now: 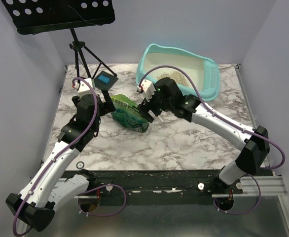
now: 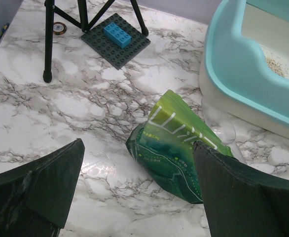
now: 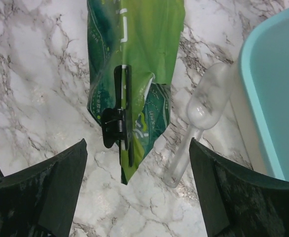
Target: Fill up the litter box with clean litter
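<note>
The turquoise litter box (image 1: 211, 74) stands at the back right, and a small patch of clean litter (image 1: 171, 75) lies on its pale floor. A green foil bag (image 1: 127, 112) lies on the marble between both arms. Its folded top is pinched by a black clip (image 3: 121, 118). A clear plastic scoop (image 3: 198, 116) lies beside the bag, close to the litter box (image 3: 268, 98). My right gripper (image 3: 138, 143) hovers open above the clipped end of the bag and the scoop's handle. My left gripper (image 2: 138, 145) is open over the bag's (image 2: 179, 143) other end, holding nothing.
A black music stand's tripod (image 1: 83, 49) stands at the back left. Next to it lies a grey baseplate (image 2: 117, 39) with a blue brick on it. The enclosure's walls close in the left, right and back sides. Litter crumbs dot the black strip at the table's front edge.
</note>
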Controlling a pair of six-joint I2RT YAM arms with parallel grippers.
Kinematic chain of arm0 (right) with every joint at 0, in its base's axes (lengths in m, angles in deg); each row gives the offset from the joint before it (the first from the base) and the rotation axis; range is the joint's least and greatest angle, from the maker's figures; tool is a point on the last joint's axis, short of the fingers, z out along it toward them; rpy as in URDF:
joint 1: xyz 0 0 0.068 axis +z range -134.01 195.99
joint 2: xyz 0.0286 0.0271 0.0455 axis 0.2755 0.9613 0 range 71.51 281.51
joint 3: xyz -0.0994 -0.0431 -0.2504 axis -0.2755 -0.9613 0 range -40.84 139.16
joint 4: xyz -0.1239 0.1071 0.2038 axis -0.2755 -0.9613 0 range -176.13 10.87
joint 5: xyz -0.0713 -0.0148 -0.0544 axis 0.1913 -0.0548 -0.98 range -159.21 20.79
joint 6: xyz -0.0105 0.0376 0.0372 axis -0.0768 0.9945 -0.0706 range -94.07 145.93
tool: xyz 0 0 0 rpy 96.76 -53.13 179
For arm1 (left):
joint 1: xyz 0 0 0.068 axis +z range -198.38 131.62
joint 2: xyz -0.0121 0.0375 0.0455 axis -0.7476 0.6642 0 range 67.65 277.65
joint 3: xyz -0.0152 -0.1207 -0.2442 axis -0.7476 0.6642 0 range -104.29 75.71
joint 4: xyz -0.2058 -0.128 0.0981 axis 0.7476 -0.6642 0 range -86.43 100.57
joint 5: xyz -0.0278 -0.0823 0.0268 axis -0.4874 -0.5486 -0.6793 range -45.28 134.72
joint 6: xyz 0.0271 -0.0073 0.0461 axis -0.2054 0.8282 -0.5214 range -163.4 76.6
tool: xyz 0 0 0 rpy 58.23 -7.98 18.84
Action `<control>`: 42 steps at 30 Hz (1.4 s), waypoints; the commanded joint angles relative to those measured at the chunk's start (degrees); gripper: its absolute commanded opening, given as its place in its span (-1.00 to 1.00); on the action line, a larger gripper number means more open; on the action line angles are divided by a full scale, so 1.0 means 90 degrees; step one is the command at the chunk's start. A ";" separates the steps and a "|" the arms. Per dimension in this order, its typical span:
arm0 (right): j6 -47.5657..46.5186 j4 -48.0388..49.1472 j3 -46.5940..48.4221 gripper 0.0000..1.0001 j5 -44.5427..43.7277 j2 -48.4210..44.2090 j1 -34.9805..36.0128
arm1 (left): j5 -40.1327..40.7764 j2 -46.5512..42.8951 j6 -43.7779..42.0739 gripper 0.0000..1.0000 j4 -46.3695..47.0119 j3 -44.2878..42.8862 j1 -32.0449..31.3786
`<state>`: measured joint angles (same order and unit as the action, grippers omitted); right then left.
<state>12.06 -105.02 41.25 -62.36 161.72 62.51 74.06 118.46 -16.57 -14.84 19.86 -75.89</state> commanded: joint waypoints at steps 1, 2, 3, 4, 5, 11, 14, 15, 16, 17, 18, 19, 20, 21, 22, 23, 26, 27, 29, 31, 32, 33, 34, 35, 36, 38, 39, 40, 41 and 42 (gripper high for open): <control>-0.0217 -0.0161 0.0264 0.80 0.0459 0.0152 0.0085 | -0.0067 -0.0089 0.0056 0.98 0.0060 0.0015 -0.0020; -0.0207 -0.0160 0.0264 0.80 0.0488 0.0162 0.0114 | -0.0077 -0.0089 0.0046 0.97 0.0060 0.0005 -0.0020; -0.0217 -0.0151 0.0264 0.80 0.0518 0.0191 0.0153 | -0.0086 -0.0079 0.0046 0.98 0.0060 0.0015 -0.0020; -0.0207 -0.0160 0.0284 0.79 0.0518 0.0210 0.0163 | -0.0086 -0.0079 0.0046 0.98 0.0069 0.0005 -0.0020; -0.0217 -0.0151 0.0284 0.78 0.0479 0.0240 0.0211 | -0.0086 -0.0088 0.0046 0.98 0.0060 0.0005 -0.0020; -0.0129 -0.0053 0.0342 0.68 0.0332 0.0483 0.0309 | -0.0086 -0.0089 0.0037 0.98 0.0060 0.0005 -0.0010; -0.0109 -0.0043 0.0430 0.64 0.0226 0.0591 0.0329 | -0.0077 -0.0098 0.0037 0.97 0.0060 0.0005 0.0000; -0.0100 -0.0043 0.0430 0.60 0.0177 0.0620 0.0319 | -0.0077 -0.0108 0.0037 0.98 0.0060 0.0005 -0.0010; -0.0100 -0.0053 0.0459 0.57 0.0108 0.0640 0.0329 | -0.0067 -0.0118 0.0027 0.98 0.0079 0.0005 -0.0010; -0.0080 -0.0072 0.0489 0.52 0.0050 0.0669 0.0329 | -0.0067 -0.0118 0.0027 0.98 0.0069 0.0005 0.0000; -0.0090 -0.0073 0.0499 0.47 -0.0018 0.0670 0.0329 | -0.0057 -0.0127 0.0027 0.98 0.0079 0.0005 -0.0010; -0.0090 -0.0073 0.0489 0.40 -0.0096 0.0689 0.0329 | -0.0057 -0.0137 0.0027 0.98 0.0079 0.0015 -0.0010; -0.0080 -0.0063 0.0499 0.30 -0.0184 0.0708 0.0329 | -0.0057 -0.0137 0.0017 0.97 0.0079 0.0015 -0.0010; -0.0080 -0.0092 0.0499 0.19 -0.0253 0.0728 0.0329 | -0.0067 -0.0137 0.0017 0.98 0.0069 0.0005 -0.0010; -0.0071 -0.0092 0.0528 0.04 -0.0341 0.0747 0.0329 | -0.0057 -0.0137 0.0017 0.98 0.0069 0.0015 -0.0010; -0.0070 -0.0111 0.0538 -0.11 -0.0419 0.0777 0.0329 | -0.0057 -0.0147 0.0017 0.98 0.0069 0.0015 -0.0010; -0.0051 -0.0141 0.0538 -0.62 -0.0507 0.0835 0.0329 | -0.0067 -0.0137 0.0017 0.98 0.0079 0.0015 -0.0010; -0.0051 -0.0131 0.0538 -0.99 -0.0546 0.0845 0.0329 | -0.0067 -0.0147 0.0007 0.97 0.0069 0.0015 -0.0010; 0.0037 -0.0122 0.0518 -0.99 -0.0692 0.0787 0.0329 | -0.0067 -0.0157 0.0007 0.98 0.0079 0.0015 -0.0010; 0.0114 0.0024 0.0382 -0.99 -0.0732 0.0612 0.0329 | -0.0067 -0.0157 -0.0003 0.98 0.0079 0.0015 -0.0010; 0.0154 0.0083 0.0324 -0.99 -0.1051 0.0485 0.0329 | -0.0067 -0.0157 -0.0003 0.98 0.0089 0.0034 -0.0010; 0.0183 0.0122 0.0265 -0.99 -0.1190 0.0339 0.0329 | -0.0067 -0.0167 -0.0003 0.98 0.0079 0.0025 -0.0010; 0.0212 0.0123 0.0235 -0.99 -0.1326 0.0241 0.0319 | -0.0077 -0.0167 -0.0003 0.97 0.0079 0.0025 -0.0010; 0.0261 0.0123 0.0196 -0.99 -0.1482 0.0104 0.0319 | -0.0096 -0.0167 -0.0003 0.98 0.0089 0.0025 -0.0010; 0.0310 0.0113 0.0148 -0.99 -0.1619 -0.0013 0.0319 | -0.0106 -0.0167 -0.0003 0.98 0.0098 0.0025 -0.0010; 0.0446 0.0045 0.0011 -0.99 -0.1941 -0.0325 0.0319 | -0.0116 -0.0167 0.0007 0.97 0.0099 0.0025 -0.0010; 0.0505 0.0035 -0.0086 -0.99 -0.2136 -0.0481 0.0319 | -0.0125 -0.0167 0.0007 0.97 0.0108 0.0025 0.0000; 0.0535 0.0006 -0.0232 -0.99 -0.2322 -0.0657 0.0309 | -0.0126 -0.0176 0.0007 0.98 0.0099 0.0025 -0.0010; 0.0593 -0.0052 -0.0350 -0.99 -0.2440 -0.0794 0.0309 | -0.0126 -0.0186 0.0007 0.98 0.0099 0.0025 -0.0010; 0.0700 -0.0130 -0.0506 -0.99 -0.2605 -0.0969 0.0290 | -0.0135 -0.0196 0.0036 0.98 0.0108 0.0025 -0.0010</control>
<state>15.37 -105.30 40.31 -76.96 158.79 65.42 73.86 117.76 -16.51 -14.82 19.88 -75.89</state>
